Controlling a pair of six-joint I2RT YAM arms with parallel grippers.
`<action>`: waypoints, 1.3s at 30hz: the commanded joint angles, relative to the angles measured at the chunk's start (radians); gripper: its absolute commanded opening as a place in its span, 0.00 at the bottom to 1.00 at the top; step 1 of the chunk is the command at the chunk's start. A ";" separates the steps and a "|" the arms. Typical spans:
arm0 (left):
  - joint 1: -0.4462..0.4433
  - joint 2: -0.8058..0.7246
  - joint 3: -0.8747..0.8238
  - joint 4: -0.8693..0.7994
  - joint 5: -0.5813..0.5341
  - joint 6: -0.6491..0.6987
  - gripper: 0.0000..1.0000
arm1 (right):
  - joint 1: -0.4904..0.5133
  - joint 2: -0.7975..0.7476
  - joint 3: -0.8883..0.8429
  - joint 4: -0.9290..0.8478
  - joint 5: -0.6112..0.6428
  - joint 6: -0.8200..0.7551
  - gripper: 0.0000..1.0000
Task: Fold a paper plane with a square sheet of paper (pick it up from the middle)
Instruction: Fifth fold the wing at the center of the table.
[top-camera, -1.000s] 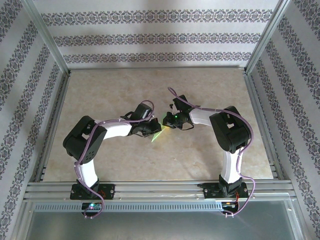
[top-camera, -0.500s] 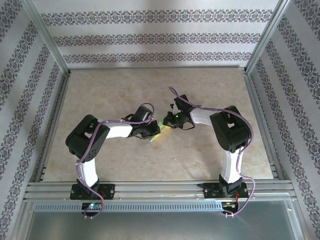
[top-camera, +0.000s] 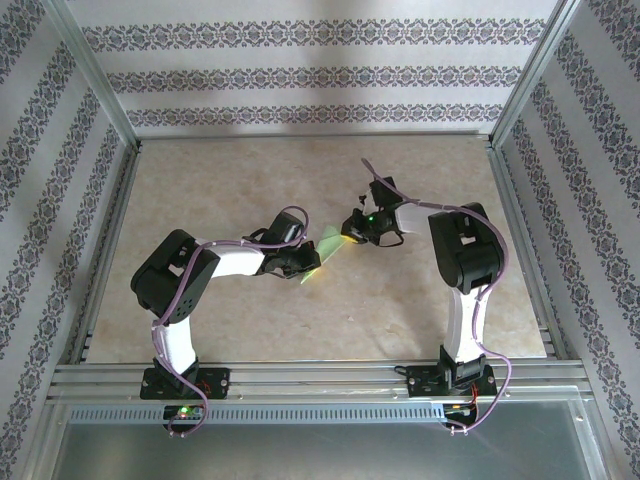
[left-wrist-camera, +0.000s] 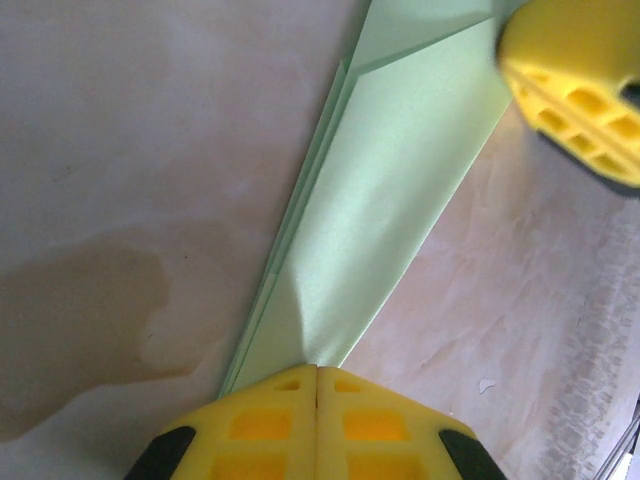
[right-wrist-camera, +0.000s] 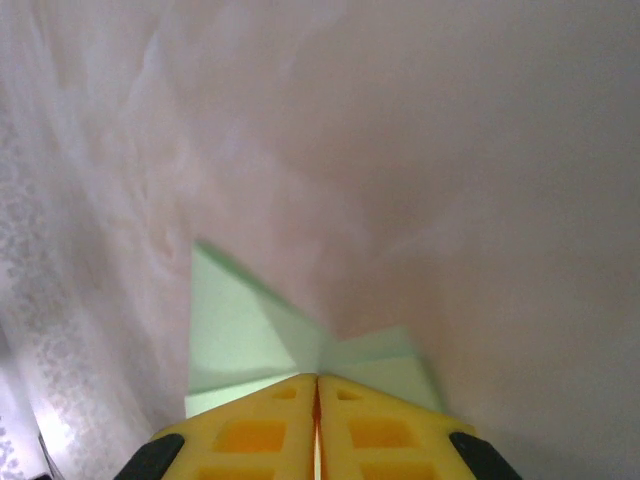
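Observation:
The sheet of paper (top-camera: 328, 248) is light green and folded into a long narrow shape with layered edges. It stretches between my two grippers over the middle of the table. My left gripper (top-camera: 312, 263) is shut on its near-left end, and in the left wrist view the paper (left-wrist-camera: 385, 210) runs away from the closed left gripper (left-wrist-camera: 317, 368) towards a yellow finger of the right gripper (left-wrist-camera: 575, 85). My right gripper (top-camera: 352, 233) is slightly open at the far-right end. In the right wrist view, folded flaps of the paper (right-wrist-camera: 240, 325) spread out beyond the slightly open right gripper (right-wrist-camera: 318, 378).
The beige marble-patterned table (top-camera: 220, 180) is ringed by aluminium rails (top-camera: 300, 375) and patterned walls. A brownish stain on the table (left-wrist-camera: 80, 310) lies to the left of the paper.
The right gripper has moved right and farther from the arm bases, away from the left gripper. The left arm shifted slightly and has held still since.

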 joint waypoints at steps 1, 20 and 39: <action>0.010 0.023 -0.044 -0.129 -0.040 0.011 0.00 | -0.063 0.043 0.028 -0.037 0.110 -0.019 0.11; 0.012 0.008 -0.020 -0.156 -0.048 0.038 0.00 | 0.031 -0.312 -0.156 0.091 0.129 0.058 0.12; 0.011 -0.003 -0.016 -0.171 -0.051 0.039 0.00 | 0.180 -0.112 -0.116 0.175 0.094 0.133 0.07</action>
